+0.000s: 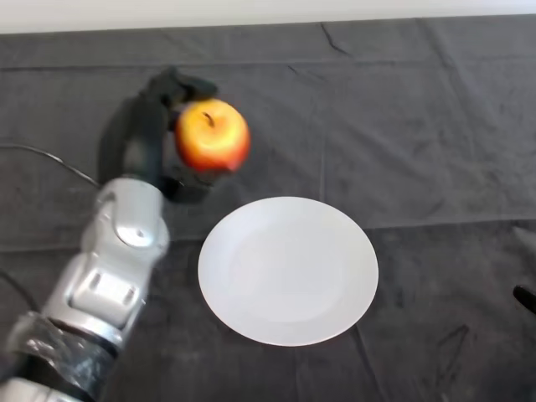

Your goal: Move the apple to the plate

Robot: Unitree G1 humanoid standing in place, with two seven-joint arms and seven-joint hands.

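Observation:
A red and yellow apple (213, 136) is held in my black left hand (159, 126), whose fingers curl over its top and whose thumb sits under it. The apple is lifted above the dark cloth, just beyond the upper left rim of the white plate (288, 270). The plate lies in the middle of the table and has nothing on it. My silver-grey arm (113, 268) comes in from the lower left.
The dark cloth (419, 126) covers the whole table, with creases across it. The table's far edge (268, 25) meets a pale wall at the top. A small dark object (526, 297) shows at the right edge.

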